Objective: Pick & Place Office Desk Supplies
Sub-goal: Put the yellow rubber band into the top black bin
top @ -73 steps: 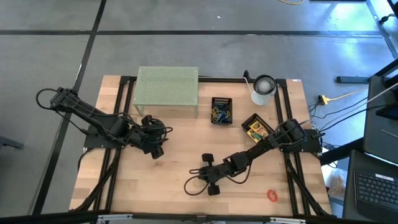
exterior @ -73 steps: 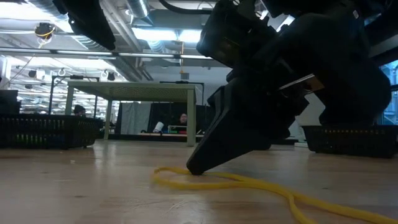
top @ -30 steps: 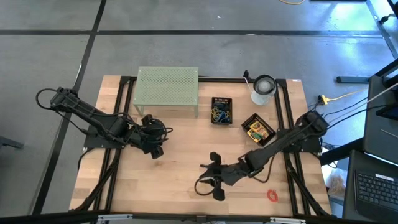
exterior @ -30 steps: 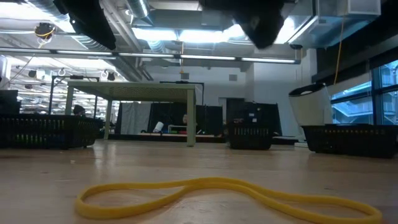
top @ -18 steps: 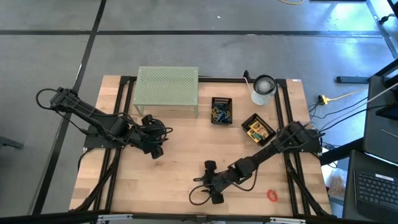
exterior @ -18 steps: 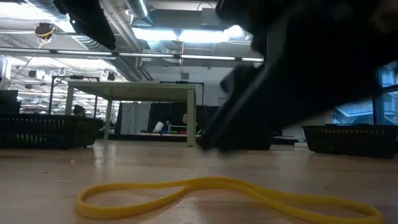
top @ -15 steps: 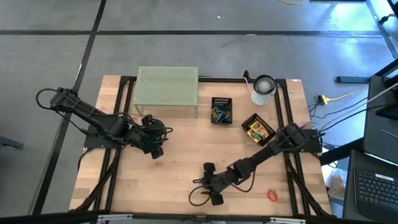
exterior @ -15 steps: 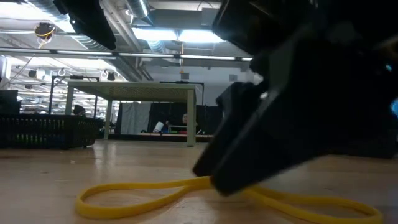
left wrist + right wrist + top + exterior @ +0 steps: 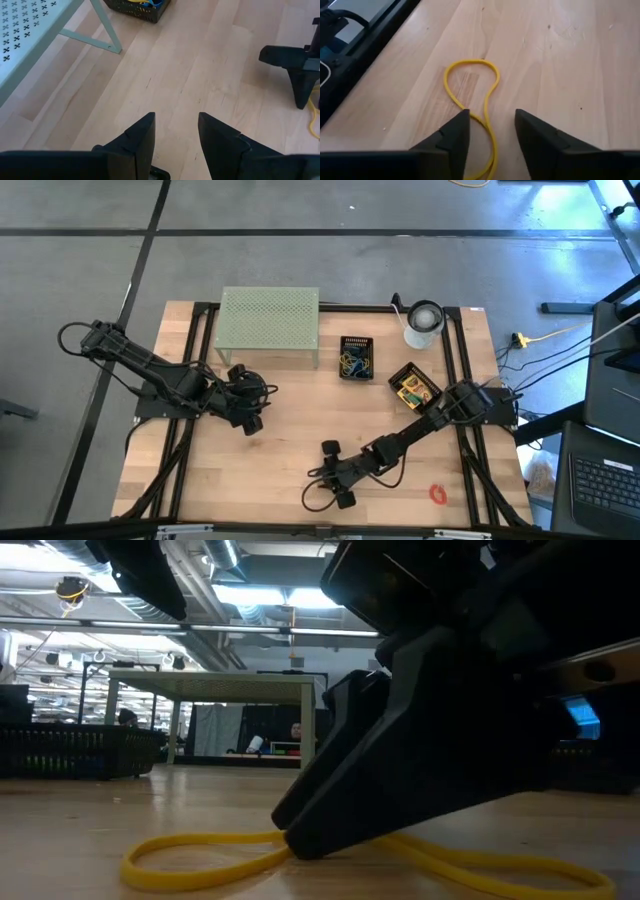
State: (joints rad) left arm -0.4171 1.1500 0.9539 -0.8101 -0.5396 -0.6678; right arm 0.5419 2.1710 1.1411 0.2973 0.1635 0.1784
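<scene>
Right gripper [image 9: 490,131], fingers spread, straddles the yellow rubber band [image 9: 470,85] near the table's [image 9: 280,470] front edge; left gripper [image 9: 176,134] spread, waits mid-left.

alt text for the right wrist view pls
The right tool, fingers open, is low over a yellow rubber band lying in a pinched loop on the wooden table; the band runs between the two dark fingers. A black frame rail borders the table's edge.

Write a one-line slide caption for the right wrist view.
Right gripper, jaws open, lowered over a yellow rubber band lying in a pinched loop on the wooden table.
</scene>
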